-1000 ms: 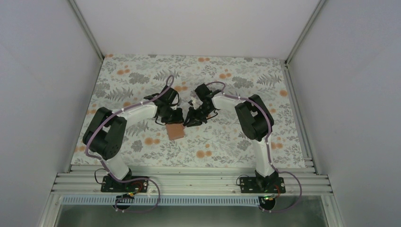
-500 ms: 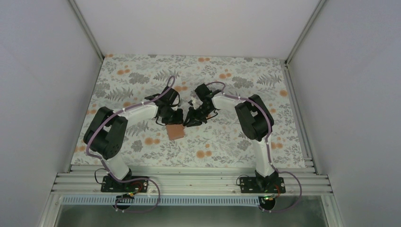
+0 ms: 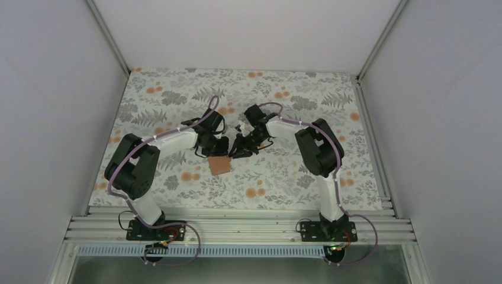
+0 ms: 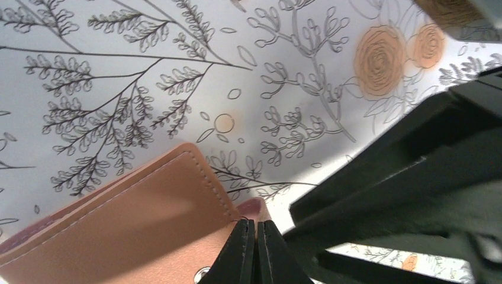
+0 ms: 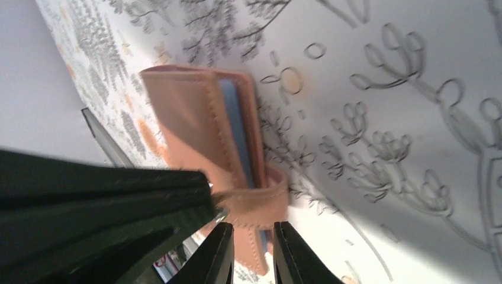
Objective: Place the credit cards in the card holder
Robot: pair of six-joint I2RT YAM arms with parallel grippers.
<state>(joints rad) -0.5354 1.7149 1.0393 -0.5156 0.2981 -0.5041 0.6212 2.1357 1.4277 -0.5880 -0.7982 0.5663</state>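
Left gripper (image 4: pixel 256 225) pressed shut at the card holder's (image 4: pixel 136 236) snap edge, right gripper (image 5: pixel 253 231) part open at its strap (image 5: pixel 260 201); light, floppy leather, so grip the stitched rim.

A surface (image 3: pixel 177 94) covered in a white floral print, with grey ferns and scattered orange blooms, runs from the near metal rail to the back. Near its middle lies a stitched tan-brown card holder (image 3: pixel 219 165), apparently resting on the print; its far edge is hidden from above.
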